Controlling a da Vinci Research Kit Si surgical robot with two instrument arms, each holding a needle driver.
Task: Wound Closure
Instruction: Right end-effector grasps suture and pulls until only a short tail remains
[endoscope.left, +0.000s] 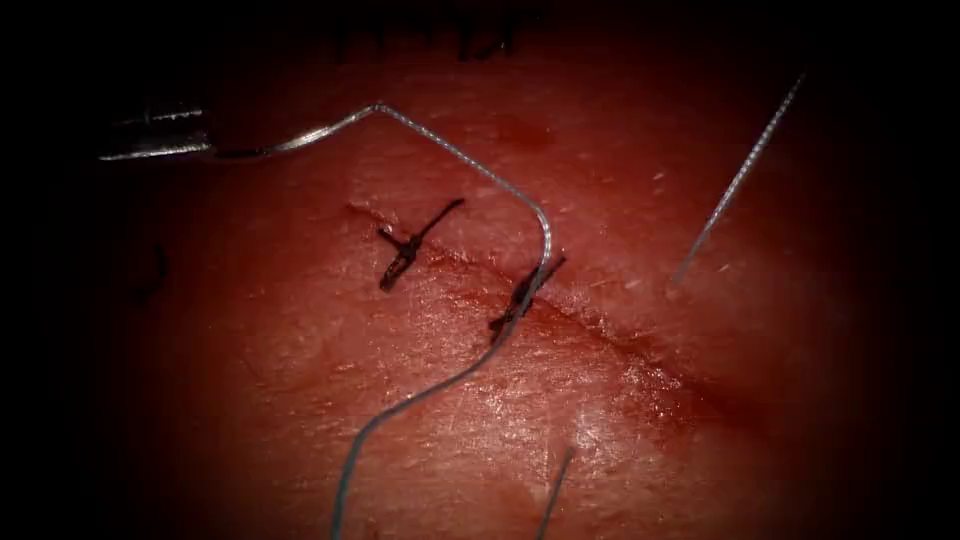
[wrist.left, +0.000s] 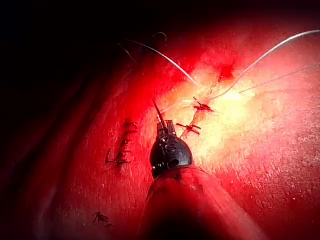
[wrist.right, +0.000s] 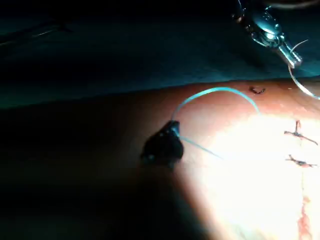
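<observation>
The left tool (endoscope.left: 205, 150) is at the upper left, left of the cut, jaws shut on the curved needle (endoscope.left: 300, 135) near its pointed end. The needle is clear of the tissue (endoscope.left: 250, 380). Its thread (endoscope.left: 470, 165) leaves the needle's other end, bends down past the second stitch (endoscope.left: 522, 298) on the cut (endoscope.left: 610, 345) and runs off at the bottom. In the left wrist view the left tool (wrist.left: 162, 126) grips the needle (wrist.left: 158, 111). In the right wrist view the dark right tool (wrist.right: 172, 127) has an arc of thread (wrist.right: 215, 90) starting at its shut tips.
A first dark stitch (endoscope.left: 410, 248) crosses the cut's upper left end. Right of the cut a separate strand of thread (endoscope.left: 740, 180) slants up and away. A short stretch of thread comes out of the skin at the bottom. Red fluid wets the cut's lower right stretch (endoscope.left: 690, 400).
</observation>
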